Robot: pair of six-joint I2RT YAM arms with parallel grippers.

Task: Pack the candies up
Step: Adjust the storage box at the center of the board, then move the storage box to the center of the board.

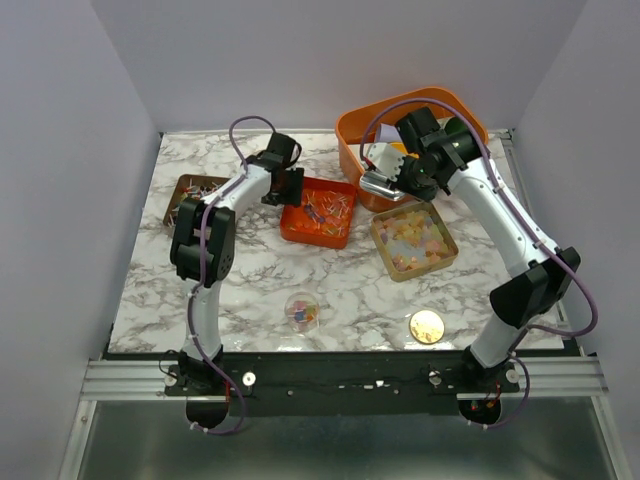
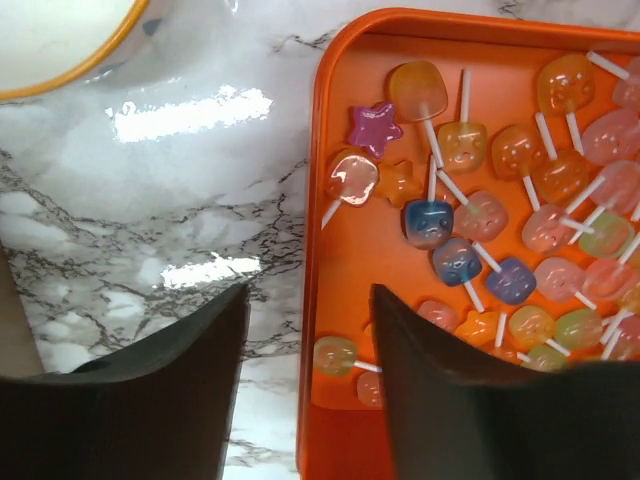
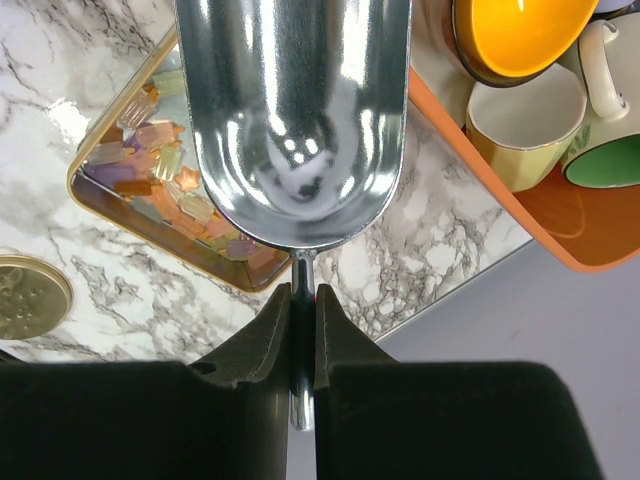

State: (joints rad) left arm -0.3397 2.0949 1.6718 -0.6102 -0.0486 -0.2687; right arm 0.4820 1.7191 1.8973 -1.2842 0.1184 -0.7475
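Small candies on white sticks (image 2: 480, 215) fill the square orange tray (image 2: 318, 130) in many colours. My left gripper (image 2: 310, 295) hangs open over that tray's left rim, one finger above the marble and the other above the candies, gripping nothing. A pale candy (image 2: 335, 355) lies between the fingers. From above, the left gripper (image 1: 288, 187) sits at the orange tray's (image 1: 287, 228) left edge. My right gripper (image 3: 303, 295) is shut on the handle of an empty metal scoop (image 3: 295, 120), which hovers over pastel candies (image 3: 150, 160) in a gold tray (image 1: 384, 255).
A big orange bin (image 1: 350, 125) at the back right holds cups (image 3: 525, 130). A brown tray with candies on sticks stands far left. A clear round container (image 1: 302, 310) holding a few candies and a gold disc (image 1: 427, 326) lie near the front edge.
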